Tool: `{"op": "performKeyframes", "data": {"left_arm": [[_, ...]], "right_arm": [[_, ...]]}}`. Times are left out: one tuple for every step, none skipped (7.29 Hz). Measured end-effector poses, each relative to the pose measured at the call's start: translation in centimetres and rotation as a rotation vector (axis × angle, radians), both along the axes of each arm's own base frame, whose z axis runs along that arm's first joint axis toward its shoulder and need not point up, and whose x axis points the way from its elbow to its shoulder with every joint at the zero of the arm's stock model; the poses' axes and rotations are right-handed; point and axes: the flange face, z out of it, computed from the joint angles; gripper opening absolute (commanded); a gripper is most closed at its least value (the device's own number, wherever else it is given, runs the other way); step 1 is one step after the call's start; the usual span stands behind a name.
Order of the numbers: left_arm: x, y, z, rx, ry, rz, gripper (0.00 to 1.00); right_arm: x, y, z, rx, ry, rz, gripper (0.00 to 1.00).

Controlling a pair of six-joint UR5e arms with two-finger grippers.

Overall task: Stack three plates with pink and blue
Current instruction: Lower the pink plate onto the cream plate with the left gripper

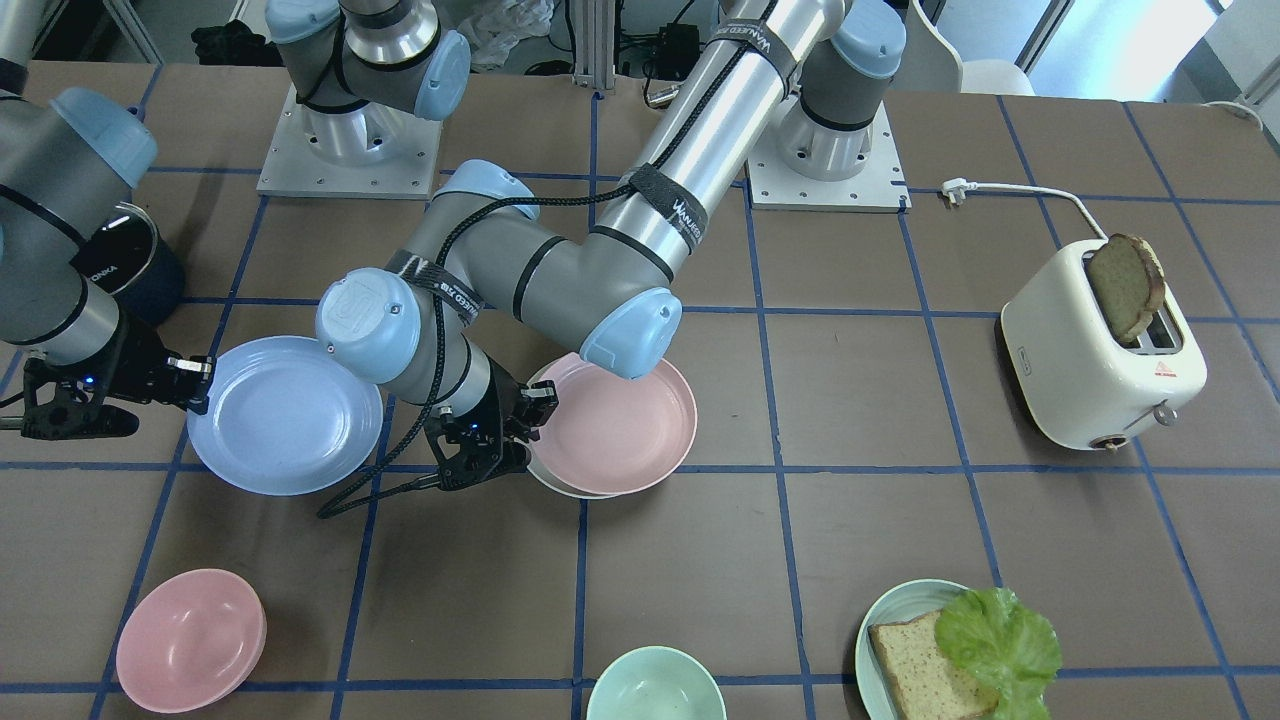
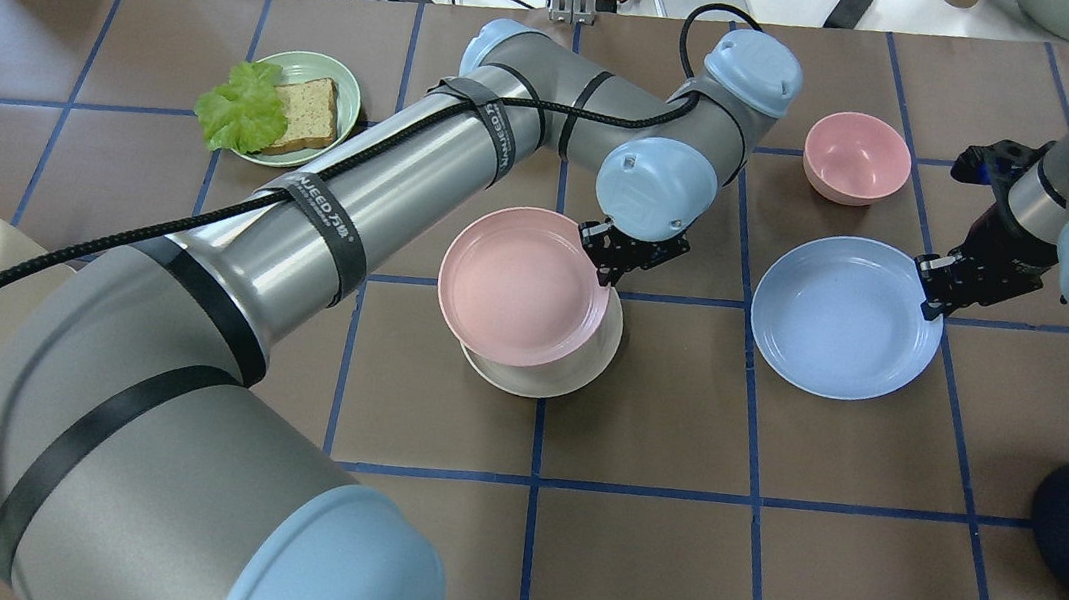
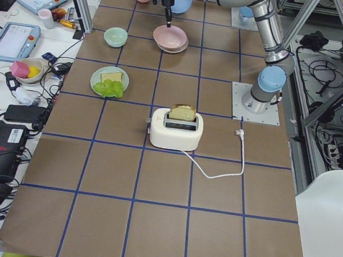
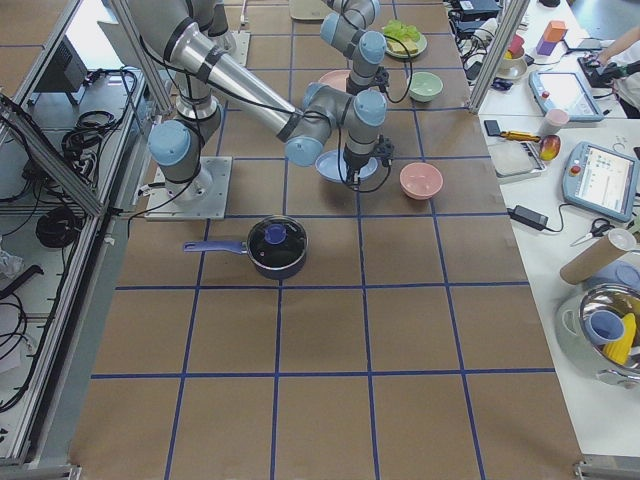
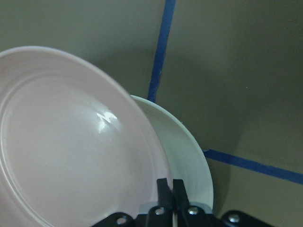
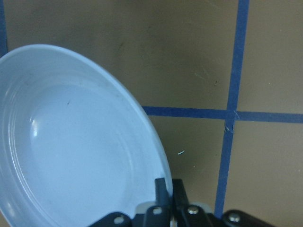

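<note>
Overhead exterior view showed the left gripper [image 2: 612, 277] shut on the near rim of the pink plate [image 2: 521, 283], with the rim pinched between both fingers. The plate reached out from the fingertips, away from the wrist. The cream plate [image 2: 577, 370] lay directly below that gripper, partly covered by the pink one and off-centre to it. I could not tell whether the two touched.

The right gripper [image 2: 928, 303] was likewise clamped on the rim of the blue plate [image 2: 840, 315], which spread out ahead of its fingertips, well apart from the left gripper. I could not confirm whether it was lifted off the counter [image 2: 658, 455].

Handling, in my judgement: the plates looked light, stiff and glossy, so possibly slippery. The raised rim was the only practical hold. A plate held by one edge hangs out sideways from the grip and may droop or swivel there, so I would release it low and centred.

Count:
- Three task plates: one pink, one cream, one blue.
- Two bowls: one pink bowl [image 2: 857, 158] and one mint bowl [image 1: 655, 685].
- One teal plate [image 2: 351, 108] carrying bread and lettuce.
- One toaster [image 1: 1090, 370] with one slice.
- One pot [image 4: 277, 247].
- Two grippers, both engaged.
</note>
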Motion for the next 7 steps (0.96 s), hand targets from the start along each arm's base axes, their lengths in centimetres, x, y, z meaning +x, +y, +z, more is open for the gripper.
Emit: {"op": "performKeyframes", "data": {"left_arm": [[0.0, 0.2, -0.2, 0.009, -0.006, 0.009, 0.0], [-0.2, 0.3, -0.3, 0.015, -0.001, 0.015, 0.0], [-0.3, 0.3, -0.4, 0.02, 0.011, 0.021, 0.0], [-0.5, 0.3, -0.5, 0.023, 0.02, 0.026, 0.0], [-0.6, 0.2, -0.8, 0.026, 0.024, 0.028, 0.0], [-0.8, 0.0, -1.0, 0.026, 0.026, 0.029, 0.0], [-0.9, -0.2, -1.2, 0.027, 0.026, 0.029, 0.0]], "right_arm": [[0.0, 0.0, 0.0, 0.0, 0.002, 0.0, 0.0], [0.0, 0.0, 0.0, 0.0, 0.003, 0.0, 0.0], [0.0, 0.0, 0.1, 0.0, 0.003, 0.0, 0.0], [0.0, 0.0, 0.0, 0.0, 0.003, 0.0, 0.0], [0.0, 0.0, 0.0, 0.0, 0.003, -0.001, 0.0], [0.0, 0.0, 0.0, 0.0, 0.003, -0.001, 0.0], [0.0, 0.0, 0.0, 0.0, 0.003, -0.002, 0.0]]}}
